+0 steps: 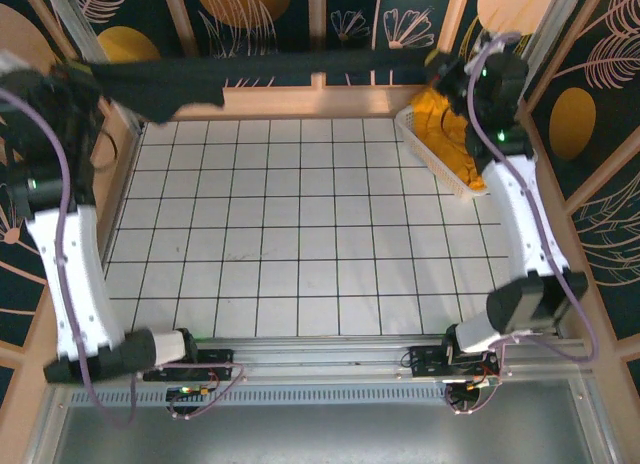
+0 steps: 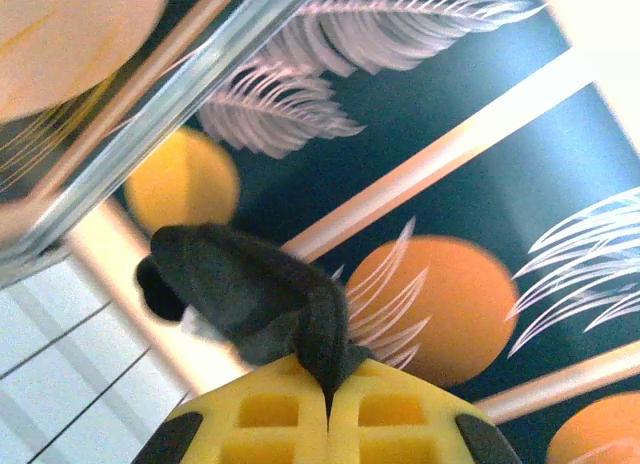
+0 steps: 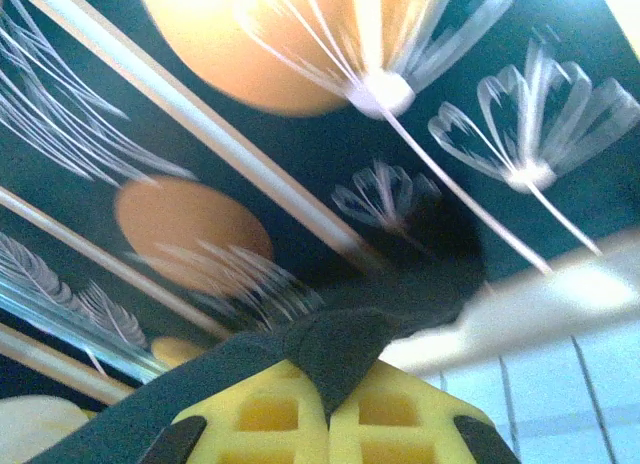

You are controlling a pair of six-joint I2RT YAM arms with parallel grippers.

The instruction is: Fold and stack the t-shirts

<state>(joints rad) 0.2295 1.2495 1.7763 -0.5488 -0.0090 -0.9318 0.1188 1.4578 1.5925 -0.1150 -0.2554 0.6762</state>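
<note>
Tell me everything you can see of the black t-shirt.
The black t-shirt is soft, plain dark cloth, stretched into a long, bunched band in the air above the far edge of the gridded table. The left gripper pinches one end and the right gripper the other, each shut on a wedge of cloth. A looser fold hangs near its left end.

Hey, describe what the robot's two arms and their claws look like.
Both arms have long white shell links, left arm and right arm, joined by black joints. A thin lilac cable loops along each. The left claw and right claw have yellow pads with square recesses and black corners.
</note>
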